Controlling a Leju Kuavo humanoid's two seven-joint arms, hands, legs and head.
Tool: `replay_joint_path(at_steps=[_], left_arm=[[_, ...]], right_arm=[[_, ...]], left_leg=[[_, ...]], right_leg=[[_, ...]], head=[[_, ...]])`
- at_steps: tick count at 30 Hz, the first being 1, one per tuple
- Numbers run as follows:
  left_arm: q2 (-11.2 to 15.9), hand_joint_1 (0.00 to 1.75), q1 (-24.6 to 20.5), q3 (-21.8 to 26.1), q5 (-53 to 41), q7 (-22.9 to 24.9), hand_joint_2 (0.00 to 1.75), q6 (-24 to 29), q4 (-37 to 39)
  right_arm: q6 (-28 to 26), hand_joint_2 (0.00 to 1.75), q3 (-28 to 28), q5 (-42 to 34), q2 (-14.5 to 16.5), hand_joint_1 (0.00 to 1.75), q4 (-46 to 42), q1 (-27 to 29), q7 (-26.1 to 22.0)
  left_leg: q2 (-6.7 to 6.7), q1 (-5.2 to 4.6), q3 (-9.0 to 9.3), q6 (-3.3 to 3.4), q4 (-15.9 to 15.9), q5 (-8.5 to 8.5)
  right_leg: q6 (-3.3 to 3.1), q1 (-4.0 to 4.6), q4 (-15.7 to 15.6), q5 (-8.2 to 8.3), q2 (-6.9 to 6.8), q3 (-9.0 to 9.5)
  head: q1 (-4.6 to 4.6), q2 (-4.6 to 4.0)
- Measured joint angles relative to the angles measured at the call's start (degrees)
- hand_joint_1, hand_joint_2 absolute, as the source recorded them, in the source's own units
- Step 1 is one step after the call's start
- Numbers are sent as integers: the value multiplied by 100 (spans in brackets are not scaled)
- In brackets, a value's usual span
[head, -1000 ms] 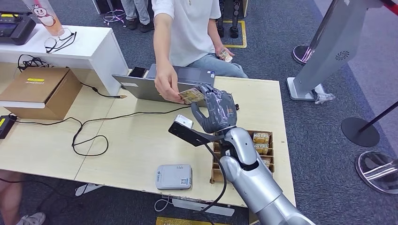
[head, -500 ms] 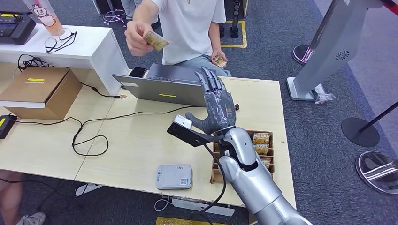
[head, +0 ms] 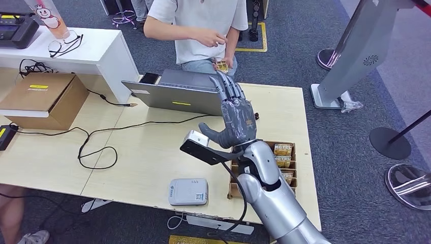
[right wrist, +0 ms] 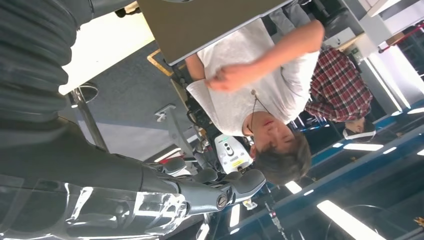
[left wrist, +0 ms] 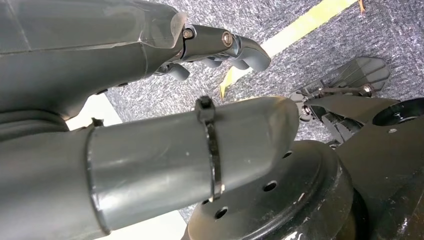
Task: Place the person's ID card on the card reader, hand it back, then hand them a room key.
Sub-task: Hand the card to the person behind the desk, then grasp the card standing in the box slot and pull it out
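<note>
The right robot hand [head: 235, 119] stands released at frame centre, fingers spread, holding nothing. The grey card reader [head: 188, 191] lies lower centre on the bench [head: 142, 152]. The left robot hand [left wrist: 150, 100] hangs with fingers open, grasping nothing.

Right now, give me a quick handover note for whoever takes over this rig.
Right hand: raised over the table, fingers spread, holding nothing.
Left hand: hanging over the floor, fingers open, holding nothing.
Card: in the person's hands, so it seems handed back.
Reader: bare, near the table's front edge.
Keys: in the tray beside the right arm.
Left: draw the arm back.
</note>
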Motion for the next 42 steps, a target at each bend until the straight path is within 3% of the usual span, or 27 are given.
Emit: replay_joint_path(at_steps=[21, 35, 42], left_arm=[[2, 0, 0, 189, -138, -165, 0, 44, 1], [10, 0, -3, 318, -294, -279, 0, 85, 2], [21, 0, -6, 337, -337, -311, 0, 100, 8]], right_arm=[[399, 175, 78, -978, -173, 0, -999, 558, -643], [1123, 175, 192, -2756, -316, 0, -1524, 957, -1220], [1326, 175, 192, -3137, -391, 0, -1663, 1092, -1297]], left_leg=[[0, 0, -1, 0, 0, -1], [0, 0, -1, 0, 0, -2], [0, 0, 0, 0, 0, -2]], right_leg=[[0, 0, 0, 0, 0, 0], [0, 0, -1, 0, 0, 0], [0, 0, -1, 0, 0, 0]], head=[[-1, 0], [0, 0], [-1, 0]])
